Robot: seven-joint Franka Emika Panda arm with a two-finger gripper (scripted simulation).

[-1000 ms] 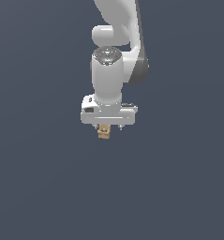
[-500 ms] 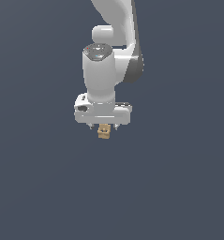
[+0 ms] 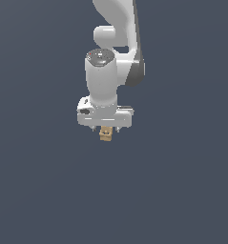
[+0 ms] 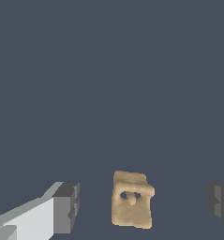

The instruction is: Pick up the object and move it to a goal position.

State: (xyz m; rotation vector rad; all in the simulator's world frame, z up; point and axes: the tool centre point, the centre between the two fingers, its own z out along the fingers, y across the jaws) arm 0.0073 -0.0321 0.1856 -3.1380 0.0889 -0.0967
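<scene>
Block, tan, no writing, sits low-centre btwn wide-open jaws of gripper, untouched by either.

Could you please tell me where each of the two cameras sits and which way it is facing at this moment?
Exterior view: off the arm, looking at the white arm against a plain dark blue-grey ground; arm links, wrist and gripper show, with the tan-brown block just under the gripper.
Wrist view: on the wrist, looking out past the gripper at the same ground; only the two grey-tipped fingers show, apart from the block on either side.
Shared: the block, the fingers, the ground.
</scene>
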